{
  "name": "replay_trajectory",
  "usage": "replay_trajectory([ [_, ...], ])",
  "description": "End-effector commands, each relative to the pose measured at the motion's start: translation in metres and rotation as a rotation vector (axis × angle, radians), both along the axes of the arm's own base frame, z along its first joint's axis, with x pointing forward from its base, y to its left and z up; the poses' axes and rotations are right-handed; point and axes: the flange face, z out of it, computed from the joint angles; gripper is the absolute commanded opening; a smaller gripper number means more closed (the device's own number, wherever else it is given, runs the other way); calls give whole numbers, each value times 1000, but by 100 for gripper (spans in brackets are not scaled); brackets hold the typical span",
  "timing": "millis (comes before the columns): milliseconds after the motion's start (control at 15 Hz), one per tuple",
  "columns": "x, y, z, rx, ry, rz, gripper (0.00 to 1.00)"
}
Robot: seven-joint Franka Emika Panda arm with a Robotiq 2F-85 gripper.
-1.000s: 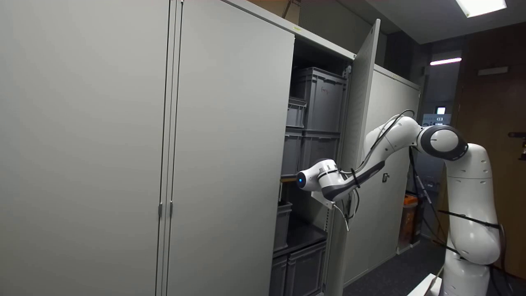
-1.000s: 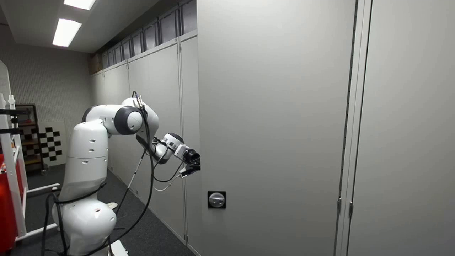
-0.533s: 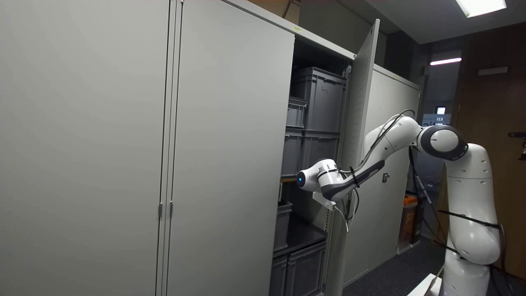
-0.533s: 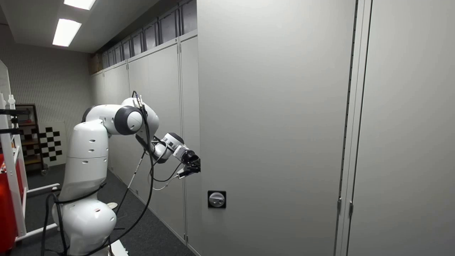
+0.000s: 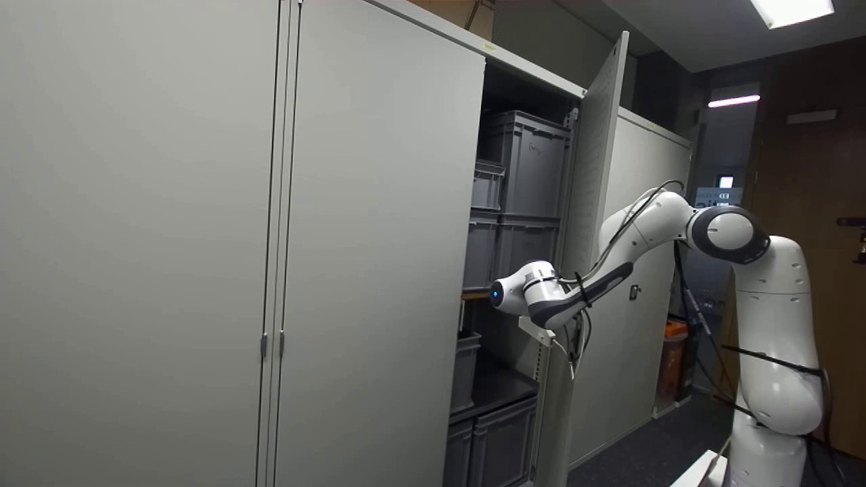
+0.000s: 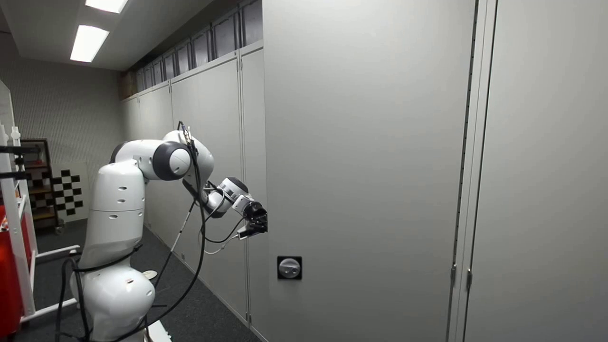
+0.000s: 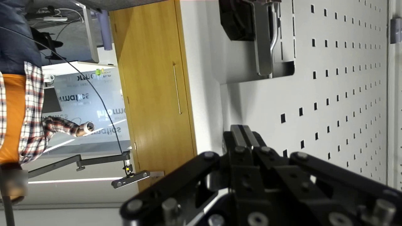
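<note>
My gripper point(image 7: 244, 133) is shut in the wrist view, its two fingertips together with nothing between them. The tips are at the perforated inner face of a grey cabinet door point(image 7: 295, 94), close to its free edge; whether they touch it is hard to tell. A latch mechanism point(image 7: 263, 47) sits on that inner face, beyond the fingertips. The door stands ajar in both exterior views point(image 5: 595, 162) point(image 6: 370, 142), with a round lock point(image 6: 289, 267) on its outer face. The gripper's black body point(image 6: 256, 216) shows partly beside the door; its fingertips are hidden behind it.
Grey storage bins point(image 5: 538, 166) fill shelves inside the open cabinet. A closed cabinet door point(image 5: 379, 243) stands beside the opening. An orange-topped bin point(image 5: 674, 330) is on the floor. A person point(image 7: 14, 110), a wooden door point(image 7: 150, 78) and a camera on a boom point(image 7: 130, 179) show behind.
The cabinet door has swung slightly wider open. The wrist has turned a little, so the camera mount and gripper have shifted slightly toward the door. The rest of the arm has barely moved.
</note>
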Motion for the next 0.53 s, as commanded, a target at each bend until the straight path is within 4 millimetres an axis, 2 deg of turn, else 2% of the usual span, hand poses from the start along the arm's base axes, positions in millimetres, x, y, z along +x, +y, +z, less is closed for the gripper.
replay_trajectory([
  [0,-11,-18,8,2,5,-62,0],
  [467,-15,-36,6,13,13,-115,0],
])
